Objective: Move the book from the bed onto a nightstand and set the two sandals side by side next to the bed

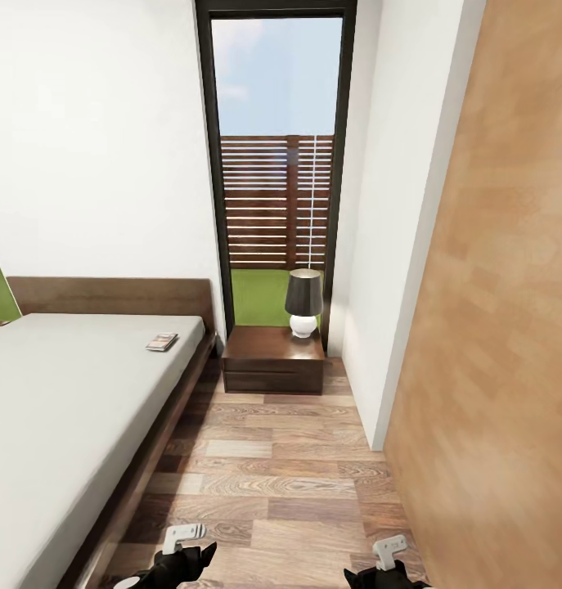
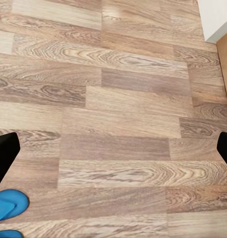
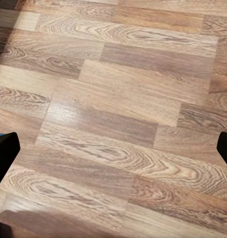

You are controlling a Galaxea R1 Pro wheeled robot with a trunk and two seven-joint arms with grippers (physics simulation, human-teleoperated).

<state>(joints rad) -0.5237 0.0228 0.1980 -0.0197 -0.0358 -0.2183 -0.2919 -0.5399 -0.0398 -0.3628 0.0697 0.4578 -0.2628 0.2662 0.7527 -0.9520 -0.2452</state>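
Grippers, left and right, hang low over floor, fingers spread, empty. Book lies far on bed, near nightstand. Probably light, thin, floppy; pinch an overhanging edge.

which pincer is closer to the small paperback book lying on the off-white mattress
Left. The left pincer sits low beside the bed frame, on the same side as the small paperback book. The right pincer is further across the wood-plank floor, toward the wooden panel.
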